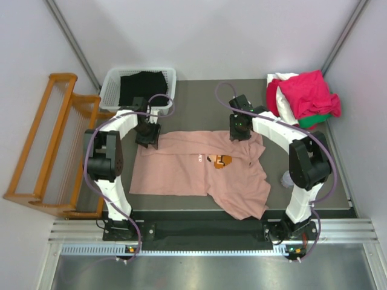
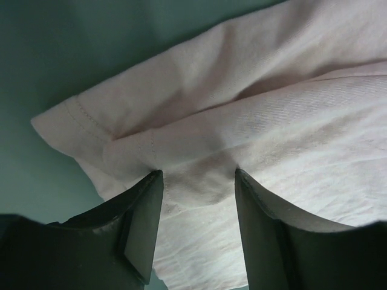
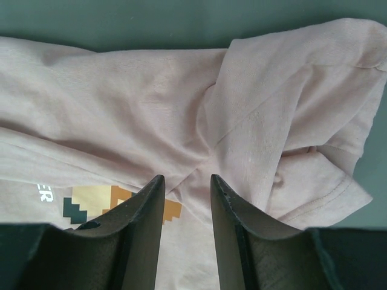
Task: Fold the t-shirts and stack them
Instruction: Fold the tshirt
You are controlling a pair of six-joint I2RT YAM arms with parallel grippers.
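While my jaws stand parted with nothing pinched yet, left gripper (image 2: pixel 198 175) and right gripper (image 3: pixel 187 179) hover just inside the far edge of the dusty-pink t-shirt (image 1: pixel 199 175), spread on the table (image 1: pixel 199 109); I'd pinch both layers evenly, then lift together.

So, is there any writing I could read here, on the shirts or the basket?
"ER": white letters on the pink shirt, just left of the pixel figure, in the right wrist view. The rest of the word is out of sight.
From the top view, the same print is too small to read.
No text shows on the basket or the other shirts.
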